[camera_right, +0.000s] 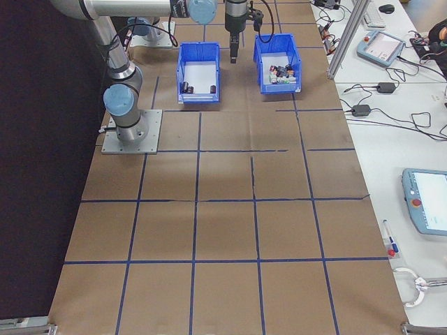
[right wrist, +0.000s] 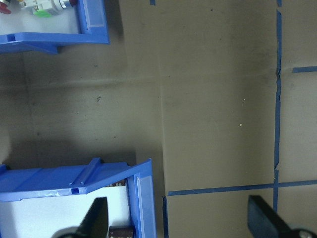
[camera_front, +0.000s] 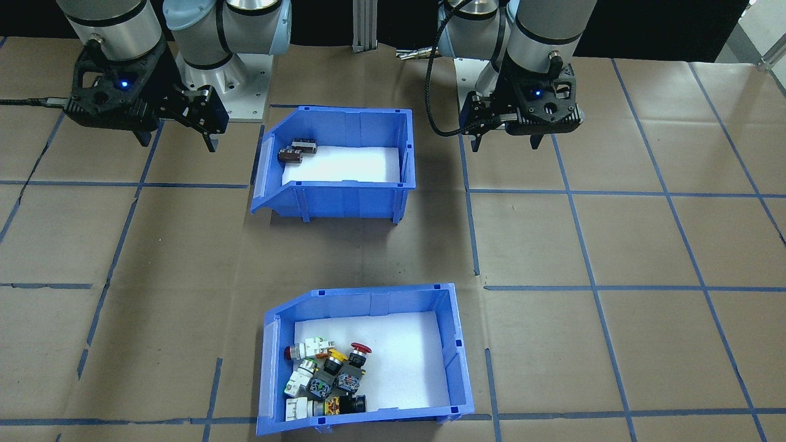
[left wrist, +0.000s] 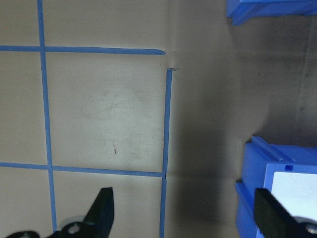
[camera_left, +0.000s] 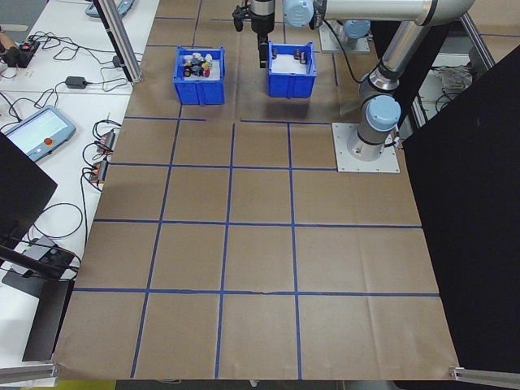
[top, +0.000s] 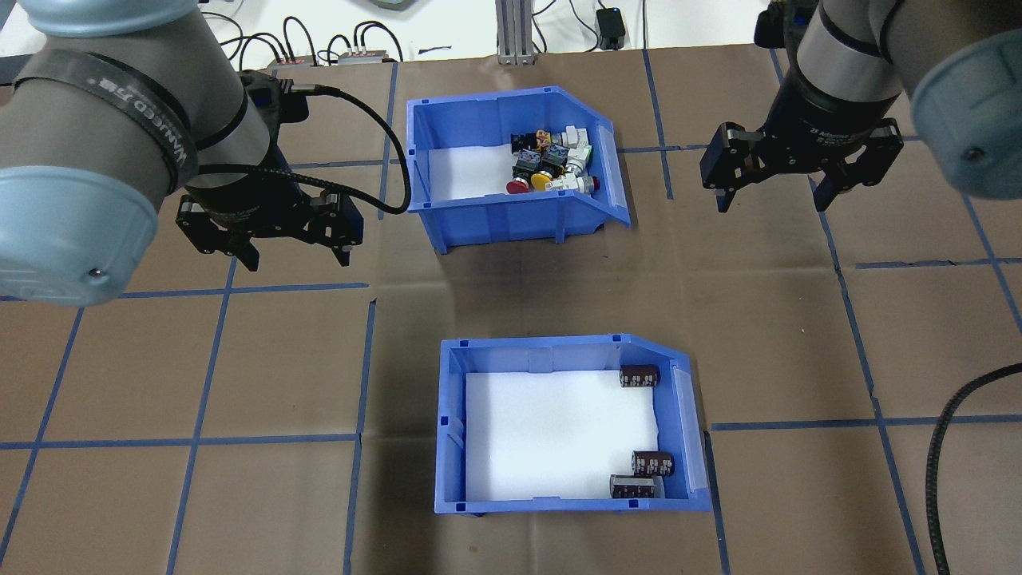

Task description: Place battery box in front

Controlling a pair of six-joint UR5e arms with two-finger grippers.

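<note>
**Two blue bins on a taped surface, both claws hovering empty**

A brown paper-covered surface [top: 239, 359] is marked into squares by blue tape lines [top: 200, 443]. Two matching blue plastic bins sit on it, one behind the other, well apart.

The battery box [top: 455, 415] is the bin nearer the robot. It stands upright on the surface, in the middle of the overhead view's lower half. It has a white foam floor and one sloped, cut-away end that points toward the robot's right. Three small dark brown cylinders [top: 640, 376] lie inside against that sloped end: one alone in the far corner, two close together in the near corner.

The second bin [top: 423, 184] sits farther from the robot, near the surface's far edge, with its sloped end also toward the robot's right. It holds a heap of push-button switches [top: 551, 158] in red, yellow, white and black, bunched at the sloped end.

The left claw [top: 291, 257] hangs above bare paper, off to the left of the second bin, its fingers spread apart and gripping nothing. The right claw [top: 773, 203] hangs above bare paper to the right of the second bin, its fingers likewise spread wide and empty. Neither claw touches a bin.

Beyond the surface's far edge lie cables and small devices [top: 611, 24] on a white bench.
</note>
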